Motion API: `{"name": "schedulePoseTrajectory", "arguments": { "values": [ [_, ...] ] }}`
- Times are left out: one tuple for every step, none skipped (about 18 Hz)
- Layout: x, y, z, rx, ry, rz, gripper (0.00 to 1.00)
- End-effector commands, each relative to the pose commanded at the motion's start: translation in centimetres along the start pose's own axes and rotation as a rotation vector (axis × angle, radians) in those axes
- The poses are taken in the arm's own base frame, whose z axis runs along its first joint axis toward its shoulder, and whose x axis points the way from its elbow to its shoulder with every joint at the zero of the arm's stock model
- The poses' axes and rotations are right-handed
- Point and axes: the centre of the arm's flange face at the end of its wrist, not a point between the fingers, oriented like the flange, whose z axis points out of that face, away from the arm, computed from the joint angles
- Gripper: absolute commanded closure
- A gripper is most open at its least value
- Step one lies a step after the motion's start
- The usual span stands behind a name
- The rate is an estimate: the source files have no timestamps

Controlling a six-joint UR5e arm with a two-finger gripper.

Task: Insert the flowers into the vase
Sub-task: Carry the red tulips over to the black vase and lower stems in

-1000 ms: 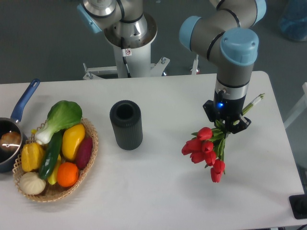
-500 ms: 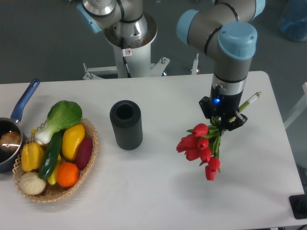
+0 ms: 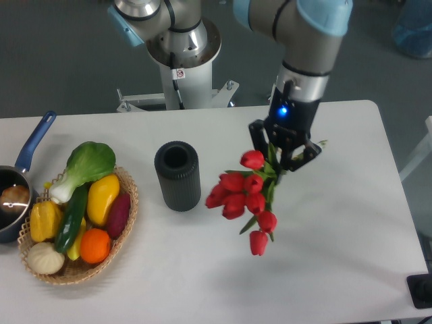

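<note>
My gripper [image 3: 283,154] is shut on the stems of the flowers [image 3: 244,196], a bunch of red tulips with green stems. The bunch hangs in the air above the table with the buds pointing down and to the left. The pale stem ends stick out to the right of the fingers. The vase [image 3: 177,175], a dark ribbed cylinder with a round open mouth, stands upright on the table to the left of the flowers. The lowest left buds are a little to the right of the vase's side and apart from it.
A woven wicker basket [image 3: 125,229] with a green-leafed vegetable [image 3: 84,167] and other produce sits at the left. A blue-handled saucepan [image 3: 20,182] is at the far left edge. The arm's base [image 3: 177,40] stands behind the white table [image 3: 351,270].
The gripper has lifted the flowers and carried them left and up, toward the vase. The vase and basket have not moved.
</note>
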Motion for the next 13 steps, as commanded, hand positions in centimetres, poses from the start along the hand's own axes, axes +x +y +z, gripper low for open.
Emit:
{"name": "schedulePoseTrajectory", "arguments": {
  "values": [
    [0.8,0.2,-0.1,0.02,0.011,-0.005,1.0],
    [1.6,0.3,-0.3,0.045,0.023,-0.008,1.0],
    [2.4,0.0,-0.6,0.09,0.044,-0.011,1.0],
    [3.1,-0.3,-0.8,0.143,0.071,-0.019,1.0],
    [3.7,0.0,-1.2,0.188,0.09,-0.041,1.0],
    [4.4,0.3,-1.5,0.23,0.109,-0.062,1.0],
    [5.2,0.3,-1.9,0.272,0.127,-0.074,1.0],
    [5.7,0.8,-2.3,0.308,0.138,-0.088,1.0],
    [5.9,1.0,-2.8,0.351,0.149,-0.098,1.0],
    [6.0,0.9,-3.2,0.383,0.16,-0.105,1.0],
    [6.2,0.7,-3.4,0.393,0.165,-0.107,1.0],
    [6.5,1.0,-3.2,0.399,0.175,-0.122,1.0],
    [6.9,1.1,-3.1,0.401,0.179,-0.127,1.0]
  ]
}}
